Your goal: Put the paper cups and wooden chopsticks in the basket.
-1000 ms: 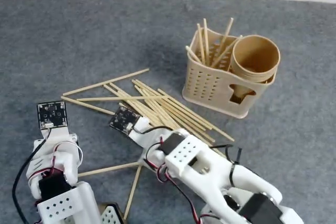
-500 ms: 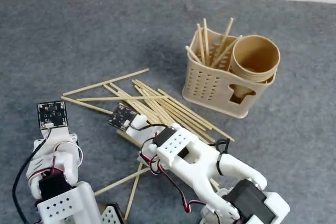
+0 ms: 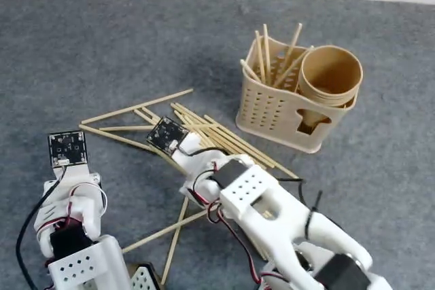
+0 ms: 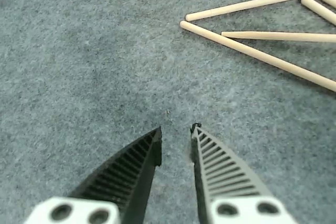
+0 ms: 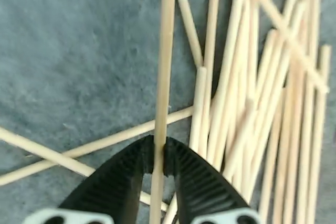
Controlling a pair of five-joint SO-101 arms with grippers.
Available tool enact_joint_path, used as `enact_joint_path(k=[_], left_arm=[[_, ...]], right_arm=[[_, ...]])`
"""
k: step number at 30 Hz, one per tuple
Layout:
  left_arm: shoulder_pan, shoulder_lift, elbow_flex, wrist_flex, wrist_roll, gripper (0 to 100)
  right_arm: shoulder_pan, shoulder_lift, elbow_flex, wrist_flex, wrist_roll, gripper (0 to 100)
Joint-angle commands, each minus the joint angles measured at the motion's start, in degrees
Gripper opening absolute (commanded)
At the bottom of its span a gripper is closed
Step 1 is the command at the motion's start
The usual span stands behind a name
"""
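Clamping one thin, pale wooden chopstick [image 5: 167,51], the right gripper [image 5: 159,156] sits over the loose pile [image 3: 234,142] on the grey carpet [image 3: 102,45], near the perforated beige plastic basket [image 3: 272,117]. The stick is light, stiff and smooth; a mid-length hold likely limits tilting. The left gripper [image 4: 176,129] hovers narrowly parted, empty

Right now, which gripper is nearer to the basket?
Right. The right gripper is at the chopstick pile beside the basket, closed on one chopstick; the left gripper hangs over carpet past the pile's far end.

Grey felted table [image 3: 81,45] — scattered wooden chopsticks [image 3: 228,139], tan basket [image 3: 272,110]
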Motion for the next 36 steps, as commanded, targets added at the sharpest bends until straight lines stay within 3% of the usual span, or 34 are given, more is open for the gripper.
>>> enact_joint_path(k=[1, 11, 31, 36], left_arm=[[0.0, -0.5, -0.3, -1.0, 0.4, 11], [0.0, -0.5, -0.3, -1.0, 0.4, 11], [0.0, -0.5, -0.2, -1.0, 0.4, 11], [0.0, -0.5, -0.2, -1.0, 0.4, 11]], right_arm=[[0.8, -7.4, -2.3, 1.5, -3.6, 0.6], [0.9, -22.9, 0.3, 1.1, -12.7, 0.6], [1.0, -53.8, 4.3, 1.1, -12.8, 0.6], [5.0, -60.7, 4.3, -1.5, -12.7, 0.8]])
